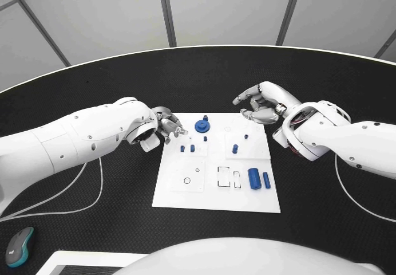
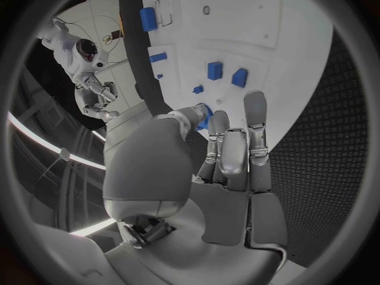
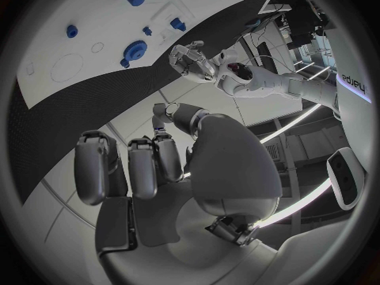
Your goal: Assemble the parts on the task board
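The white task board lies in the middle of the black table. On it stand a round blue part with a peg, several small blue pegs and two blue cylinders near its right edge. My left hand hovers at the board's far left corner, just left of the round part, fingers loosely apart and holding nothing. In the left wrist view the round part peeks out behind my fingers. My right hand hangs beyond the board's far right corner, loosely curled and empty.
A teal and grey mouse lies at the table's near left, by a white cable from my left arm. The board has a round hole and rectangular slots.
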Robot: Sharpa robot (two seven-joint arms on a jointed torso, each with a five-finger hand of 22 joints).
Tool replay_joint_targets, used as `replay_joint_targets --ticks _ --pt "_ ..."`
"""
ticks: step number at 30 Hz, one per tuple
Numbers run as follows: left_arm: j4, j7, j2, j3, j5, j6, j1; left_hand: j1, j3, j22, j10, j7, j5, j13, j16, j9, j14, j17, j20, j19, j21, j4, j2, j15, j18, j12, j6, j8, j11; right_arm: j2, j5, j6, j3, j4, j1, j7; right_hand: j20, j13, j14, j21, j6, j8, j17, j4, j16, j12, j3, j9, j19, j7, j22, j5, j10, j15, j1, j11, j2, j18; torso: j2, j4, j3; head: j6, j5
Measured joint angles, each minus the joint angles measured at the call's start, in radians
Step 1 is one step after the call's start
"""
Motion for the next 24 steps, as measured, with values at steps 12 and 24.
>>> replay_joint_targets --ticks 12,24 --pt "0.005 0.422 0.024 0.000 -0.132 -0.080 -0.003 0.078 0.113 0.001 -0.156 0.068 -0.007 -0.141 -0.125 -0.129 -0.276 -0.332 0.059 -0.148 -0.016 -0.187 -0.053 0.065 0.000 -0.209 0.013 -0.181 0.068 0.000 0.000 -0.007 0.000 -0.001 0.000 0.002 0.000 0.000 0.000 -0.014 0.000 0.000 0.000 0.000 -0.007 -0.035 0.000 0.000 0.000 0.000 0.000 0.000 -0.028 0.000 0.000 0.002 0.000 0.000 0.004 -0.0012 -0.0014 0.022 -0.014" --pt "-0.019 0.482 0.061 -0.001 -0.363 -0.074 -0.015 0.082 0.076 0.029 -0.159 0.068 0.004 -0.245 -0.094 -0.189 -0.262 -0.353 0.063 -0.163 0.028 -0.249 -0.057 0.070 0.000 -0.351 0.069 -0.286 0.078 0.004 0.000 -0.010 0.000 -0.002 0.000 0.006 0.000 -0.153 0.000 -0.070 0.000 -0.004 0.001 0.000 -0.050 -0.237 0.006 0.000 0.000 0.000 0.000 0.000 -0.147 0.000 0.000 -0.001 0.000 0.016 0.005 -0.0003 -0.0028 0.036 -0.022"
